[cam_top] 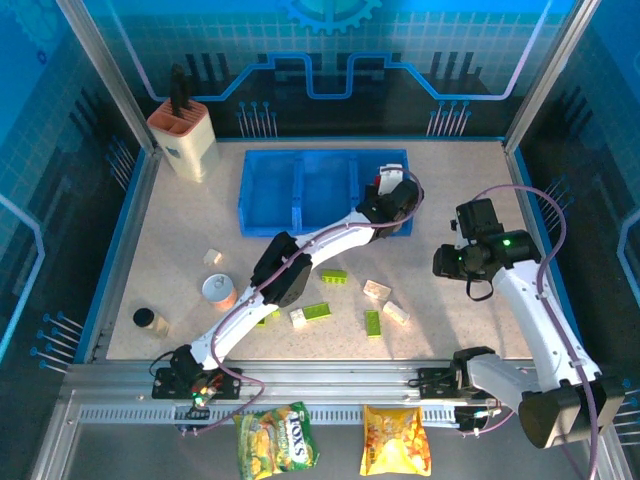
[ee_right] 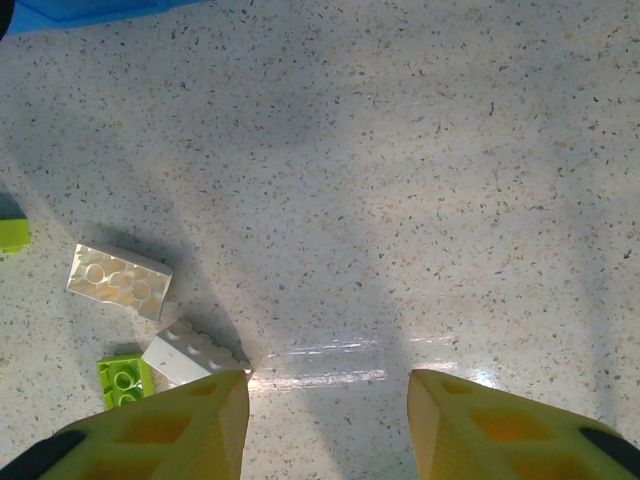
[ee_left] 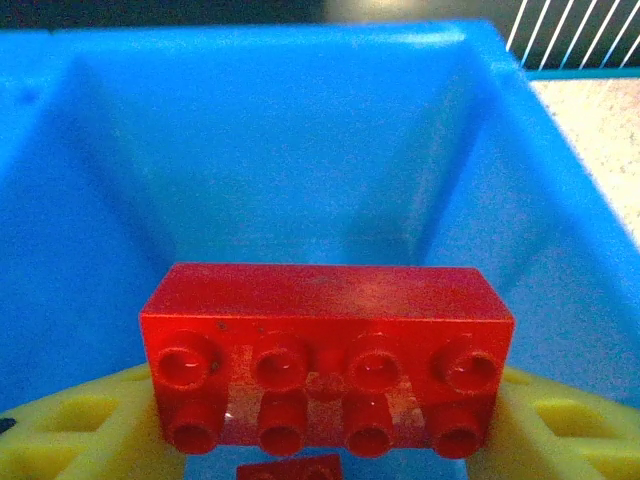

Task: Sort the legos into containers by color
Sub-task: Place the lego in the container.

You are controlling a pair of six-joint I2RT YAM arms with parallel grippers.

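Red lego point(ee_left: 325, 305) | left claw point(ee_left: 322, 432) grips it over tray point(ee_left: 560, 250) | right claw point(ee_right: 328, 420) parted, empty | bag point(cam_top: 276, 440) reads "OX'S"

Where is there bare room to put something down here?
Bare: the far right corner, right of the blue tray; the left side, between knife block and cream brick. Crowded: near middle, with loose bricks around the left arm.

1. The tray point(cam_top: 270, 190) sits at the far middle of the worktop point(cam_top: 440, 180). The knife block point(cam_top: 185, 140) stands to its left, in the far left corner.
2. The left claw point(cam_top: 383, 180) hangs over the tray's right compartment, with a brick point(ee_left: 325, 345) between its fingers.
3. In front of the tray lie loose bricks point(cam_top: 334, 276), scattered, and the can point(cam_top: 217, 290) stands left of them.
4. The right claw point(ee_right: 327, 378) is over bare worktop, to the right of them.
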